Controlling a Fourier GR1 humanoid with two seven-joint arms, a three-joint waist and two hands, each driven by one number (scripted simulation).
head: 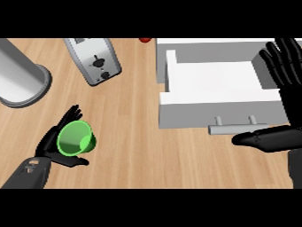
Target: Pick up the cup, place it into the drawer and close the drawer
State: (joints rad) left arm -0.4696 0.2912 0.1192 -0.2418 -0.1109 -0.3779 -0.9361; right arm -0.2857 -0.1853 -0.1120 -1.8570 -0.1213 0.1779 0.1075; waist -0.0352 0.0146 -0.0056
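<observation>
Fingers (67, 116) of our left hand (48, 142) are curled round the green cup (75, 138), with the thumb below it, so the cup is held with its open mouth facing up toward us. The cup is in this hand at the near left, over the wooden counter (133, 142) and well apart from the drawer. We judge that the grasp is made and that carrying the cup to the right is the step in hand.

Our right hand (300, 108) shows at the right edge. Its fingers are straight and apart, pointing away from us, and its thumb is stretched to the left, just beside the drawer handle (235, 129). We cannot tell if it touches. It is probably placed there for the closing push.

Further on, the white drawer (192, 113) is pulled out and open from above, so the cup can go down into it. Beyond, on the left, a silver toaster (94, 60) and a big grey cylinder (14, 73) stand outside the likely path. At the far edge a small red thing (145, 39) shows; we cannot name it.
</observation>
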